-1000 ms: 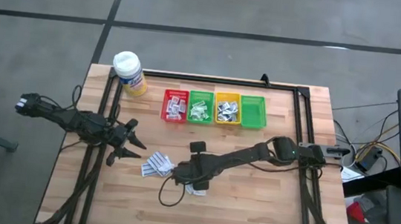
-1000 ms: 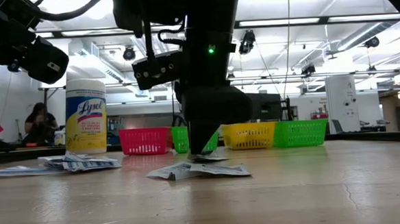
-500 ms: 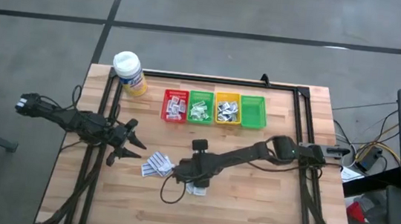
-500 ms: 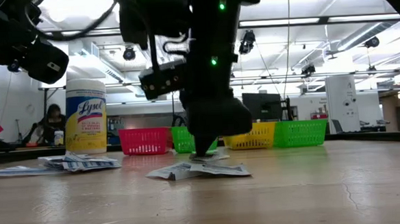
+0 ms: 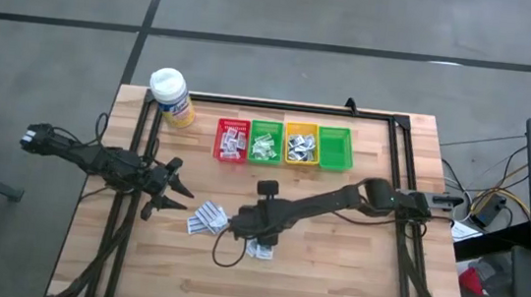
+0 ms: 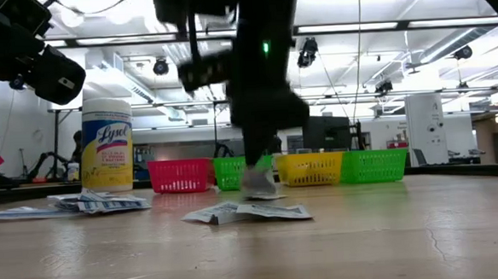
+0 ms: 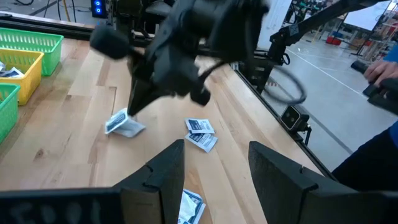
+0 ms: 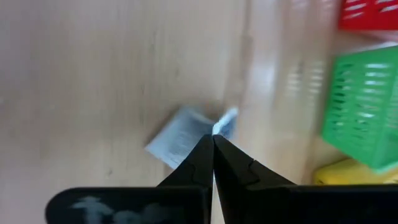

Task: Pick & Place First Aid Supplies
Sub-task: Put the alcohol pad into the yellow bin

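I see the largest change in the right arm: over the last second its right end effector (image 6: 258, 183) has closed and risen, and it now pinches one sachet (image 6: 260, 188) that hangs clear of the wooden counter (image 5: 351, 276). One second ago the same fingers stood down on the pile. The right wrist view shows the fingers (image 8: 205, 158) shut to a point with the sachet (image 8: 183, 137) at their tips. The left arm has not moved; the left end effector (image 5: 177, 191) waits with its fingers spread, empty, near the counter's left side.

The counter is light wood with a black frame, on a grey floor. Behind it I see a workshop with ceiling lights and, far off, a person seated at a desk.

The held sachet hangs tilted, long axis sloping down from the fingertips. Two loose sachets (image 6: 244, 212) lie flat in front of it. A further heap of sachets (image 5: 207, 219) lies between the two end effectors. The red bin (image 5: 232, 139), green bin (image 5: 265, 142) and yellow bin (image 5: 300, 144) hold more; a second green bin (image 5: 335, 148) follows. A yellow bottle (image 5: 172, 97) stands at the far left corner.
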Controlling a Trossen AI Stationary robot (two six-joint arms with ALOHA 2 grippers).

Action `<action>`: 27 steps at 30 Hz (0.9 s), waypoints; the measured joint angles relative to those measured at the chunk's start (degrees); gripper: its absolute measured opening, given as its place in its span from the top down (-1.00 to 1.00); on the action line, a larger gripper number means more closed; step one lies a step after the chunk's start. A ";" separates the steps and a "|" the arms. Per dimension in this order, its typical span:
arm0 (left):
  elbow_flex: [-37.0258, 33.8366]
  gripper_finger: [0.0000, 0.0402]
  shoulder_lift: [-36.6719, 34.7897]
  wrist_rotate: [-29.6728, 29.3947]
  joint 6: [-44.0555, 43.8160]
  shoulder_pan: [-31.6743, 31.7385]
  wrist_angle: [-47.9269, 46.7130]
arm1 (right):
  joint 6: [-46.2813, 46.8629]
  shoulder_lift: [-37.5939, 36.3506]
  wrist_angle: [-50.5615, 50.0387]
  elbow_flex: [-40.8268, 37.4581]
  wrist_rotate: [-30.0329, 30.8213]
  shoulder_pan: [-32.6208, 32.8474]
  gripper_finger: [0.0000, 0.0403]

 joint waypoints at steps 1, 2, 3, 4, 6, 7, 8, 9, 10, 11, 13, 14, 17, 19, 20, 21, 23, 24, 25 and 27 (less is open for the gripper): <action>0.00 0.14 0.00 0.00 -0.02 0.00 0.01 | 0.00 -0.42 -1.08 0.87 -0.02 0.02 0.96; 0.00 0.14 0.00 0.01 -0.02 0.00 0.02 | 0.00 -0.87 -2.34 1.73 -0.09 0.04 0.96; 0.01 0.14 0.00 0.01 -0.03 -0.01 0.01 | -0.02 -1.28 -3.57 2.67 -0.28 0.04 0.96; 0.00 0.14 0.00 0.01 -0.04 -0.02 0.02 | -0.05 -1.90 -4.46 3.58 -0.45 0.01 0.96; 0.00 0.14 0.00 0.00 0.02 -0.01 0.03 | -0.30 -3.28 -5.89 5.31 -0.89 -0.02 0.96; 0.00 0.14 0.00 0.00 0.05 0.00 0.03 | -0.50 -4.18 -6.36 5.93 -1.50 -0.11 0.96; 0.00 0.14 0.00 0.00 0.07 -0.01 0.02 | -0.78 -5.00 -6.52 6.55 -2.06 -0.20 0.96; 0.00 0.14 0.00 0.00 0.07 0.00 0.02 | -0.98 -5.95 -6.43 7.03 -2.62 -0.32 0.96; 0.00 0.14 0.00 0.00 0.07 0.00 0.02 | -1.47 -6.80 -6.50 7.40 -3.29 -0.51 0.96; 0.00 0.14 0.00 0.00 0.07 -0.02 0.02 | -1.55 -7.70 -6.63 7.78 -3.51 -0.73 0.96; 0.00 0.14 0.02 0.00 0.19 -0.01 0.02 | -1.57 -9.30 -6.65 8.17 -3.74 -1.16 0.96; 0.00 0.14 0.00 0.01 0.20 0.00 0.03 | -1.58 -10.15 -6.65 8.35 -3.82 -1.38 0.96; 0.00 0.14 0.00 0.00 0.28 0.00 0.02 | -1.76 -11.87 -6.60 8.39 -5.24 -1.97 0.96; 0.00 0.14 0.00 0.00 0.30 0.00 0.02 | -1.79 -12.43 -6.58 8.06 -6.59 -2.28 0.96; 0.00 0.14 0.00 0.00 0.28 0.00 0.04 | -1.75 -12.67 -6.63 7.78 -7.06 -2.36 0.96; 0.00 0.14 0.00 0.01 0.29 -0.01 0.04 | -2.04 -12.75 -6.79 7.62 -7.93 -2.56 0.96; 0.00 0.14 0.00 0.00 0.32 0.00 0.04 | -4.84 -12.88 -8.03 7.57 -11.67 -3.18 0.96; 0.00 0.14 0.00 0.00 0.45 -0.02 0.04 | -6.39 -12.92 -8.62 7.56 -14.50 -3.76 0.96; 0.00 0.14 0.00 0.00 0.50 -0.02 0.04 | -7.70 -12.96 -8.68 7.56 -17.85 -4.38 0.96; 0.00 0.14 0.00 0.00 0.50 0.00 0.04 | -9.85 -12.97 -8.45 7.20 -24.46 -5.97 0.96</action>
